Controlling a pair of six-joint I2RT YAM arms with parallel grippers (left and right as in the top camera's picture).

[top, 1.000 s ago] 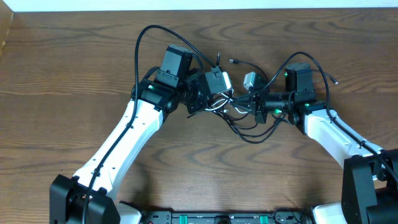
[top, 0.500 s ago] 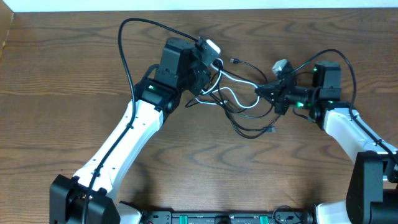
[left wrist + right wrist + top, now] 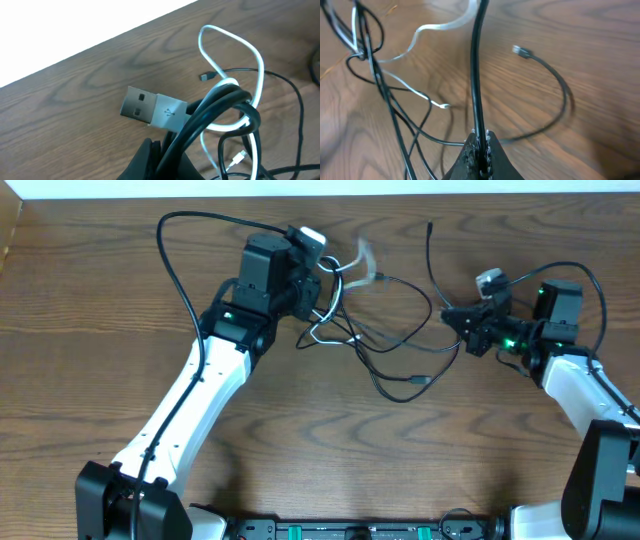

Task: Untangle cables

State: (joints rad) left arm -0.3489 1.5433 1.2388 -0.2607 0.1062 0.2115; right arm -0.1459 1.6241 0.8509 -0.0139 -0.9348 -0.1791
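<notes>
Looks like a robotics lab or test bench rather than a home. Shows a bare wood-grain table, a white-and-black left arm and right arm reaching in from the near edge, a black base rail with green connectors below them, and a plain white strip past the far edge.

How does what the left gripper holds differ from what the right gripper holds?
The left gripper grips a bunch: black cable loops with the white cable wound through, beside a USB plug; the right gripper pinches a single black cable. The left's load is coiled and tangled; the right's strand runs straight from the fingers. Both grippers are shut on cable.
</notes>
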